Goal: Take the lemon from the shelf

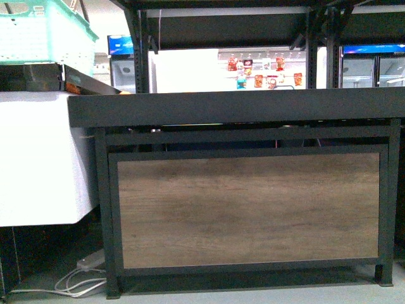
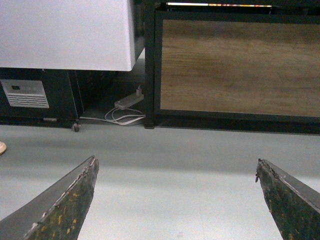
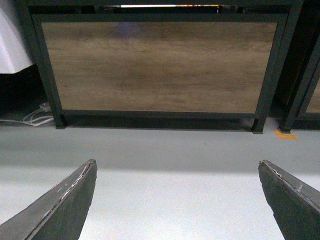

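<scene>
Findings for your attention.

**Target.** The lemon shows in none of the three views. The shelf [image 1: 247,107] fills the front view, but its tray rim sits level with the camera, so you cannot see what lies on the tray.

**Jaws.**
- On the left gripper [image 2: 176,161], the jaws stand wide apart and hold nothing.
- On the right gripper [image 3: 177,162], the jaws are likewise wide apart and empty.
- Both wrist views look down at bare floor [image 3: 175,145] and the wood-grain panel [image 1: 247,209], well below the tray.

**Risks, as judged.**
- You would be reaching blind. With the tray contents hidden, you may close on the wrong fruit or on nothing.
- The arms are low, so on the way up a jaw could strike the raised front edge of the tray.
- A power strip [image 2: 129,101] and its white cables [image 2: 122,117] lie beside the shelf's left leg. A base move to that side could snag them.

**Containers.**
- The contents of the shelf tray cannot be told.
- A green basket [image 1: 44,31] sits high at the left, above a white cabinet [image 1: 38,158]. Its inside is hidden.
</scene>
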Available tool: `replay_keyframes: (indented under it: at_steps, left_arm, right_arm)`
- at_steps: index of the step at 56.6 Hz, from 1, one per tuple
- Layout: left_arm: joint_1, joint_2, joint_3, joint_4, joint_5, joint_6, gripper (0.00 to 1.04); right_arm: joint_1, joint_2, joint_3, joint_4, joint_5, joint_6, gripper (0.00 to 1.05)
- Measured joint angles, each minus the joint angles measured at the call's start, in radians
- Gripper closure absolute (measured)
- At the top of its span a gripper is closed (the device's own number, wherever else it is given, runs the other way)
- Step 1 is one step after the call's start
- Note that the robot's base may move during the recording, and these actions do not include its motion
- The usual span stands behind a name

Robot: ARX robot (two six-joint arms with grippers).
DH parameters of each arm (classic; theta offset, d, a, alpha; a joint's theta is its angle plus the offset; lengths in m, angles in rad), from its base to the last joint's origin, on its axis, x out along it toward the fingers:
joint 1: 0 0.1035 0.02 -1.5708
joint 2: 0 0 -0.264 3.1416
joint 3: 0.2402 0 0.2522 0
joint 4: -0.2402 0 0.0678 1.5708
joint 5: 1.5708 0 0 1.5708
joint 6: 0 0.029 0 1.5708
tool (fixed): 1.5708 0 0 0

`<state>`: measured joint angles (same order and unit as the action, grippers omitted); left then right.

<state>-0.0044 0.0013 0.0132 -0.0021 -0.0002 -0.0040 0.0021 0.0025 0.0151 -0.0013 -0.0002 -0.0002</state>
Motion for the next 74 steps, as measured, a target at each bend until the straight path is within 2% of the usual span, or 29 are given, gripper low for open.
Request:
replay_keyframes:
  at_steps: [74]
  left_arm:
    - [0.000,0.000,0.000,0.000,0.000,0.000,0.08]
  right_arm:
    - [0.000,0.000,0.000,0.000,0.000,0.000,0.07]
